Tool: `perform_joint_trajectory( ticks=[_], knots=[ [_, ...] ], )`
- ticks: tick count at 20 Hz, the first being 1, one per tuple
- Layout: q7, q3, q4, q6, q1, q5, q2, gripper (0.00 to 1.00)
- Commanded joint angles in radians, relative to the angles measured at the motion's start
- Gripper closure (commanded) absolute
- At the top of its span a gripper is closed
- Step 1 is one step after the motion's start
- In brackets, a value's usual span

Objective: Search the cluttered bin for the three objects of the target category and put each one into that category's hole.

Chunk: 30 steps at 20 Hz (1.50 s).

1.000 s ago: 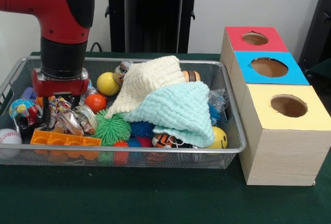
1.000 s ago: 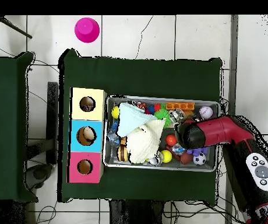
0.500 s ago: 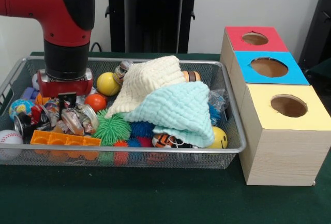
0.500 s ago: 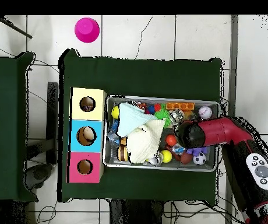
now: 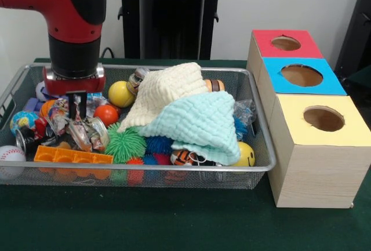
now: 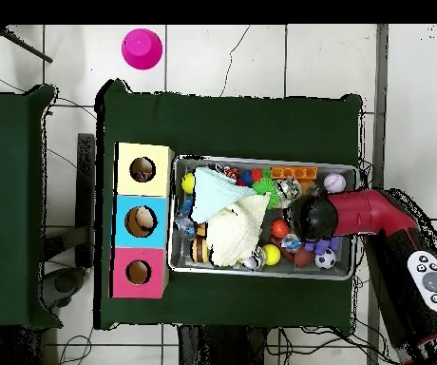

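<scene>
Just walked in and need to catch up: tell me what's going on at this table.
A red and black robot arm is working at the left end of a wire mesh bin full of toys, balls and two cloths. Its pincer is down in a heap of crumpled foil wrappers beside an orange ball; whether it grips anything cannot be told. To the right stands a wooden box with red, blue and yellow tops, each with a round hole.

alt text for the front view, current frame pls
A red and black robot arm holds its claw over the left end of a wire mesh bin cluttered with balls, spiky toys and crumpled wrappers, with a cream cloth and a mint cloth heaped mid-bin. Right of it stands a wooden box with red, blue and yellow holed tops.
</scene>
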Motion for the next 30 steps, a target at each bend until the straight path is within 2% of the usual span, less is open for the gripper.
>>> perform_joint_trajectory(
  ticks=[1, 7, 14, 16, 21, 24, 30],
  knots=[
    [-0.235, 0.002, 0.082, 0.301, 0.028, 0.128, -0.154, 1.00],
    [-0.235, 0.033, 0.097, 0.420, 0.029, 0.201, -0.235, 1.00],
    [-0.194, 0.108, 0.141, 0.397, -0.018, 0.350, -0.251, 1.00],
    [-0.168, 0.129, 0.160, 0.366, -0.029, 0.405, -0.252, 1.00],
    [-0.073, 0.208, 0.240, 0.187, -0.074, 0.563, -0.250, 1.00],
    [-0.021, 0.253, 0.269, 0.071, -0.091, 0.633, -0.230, 1.00],
    [0.090, 0.220, 0.270, 0.035, -0.024, 0.708, -0.255, 1.00]
  ],
)
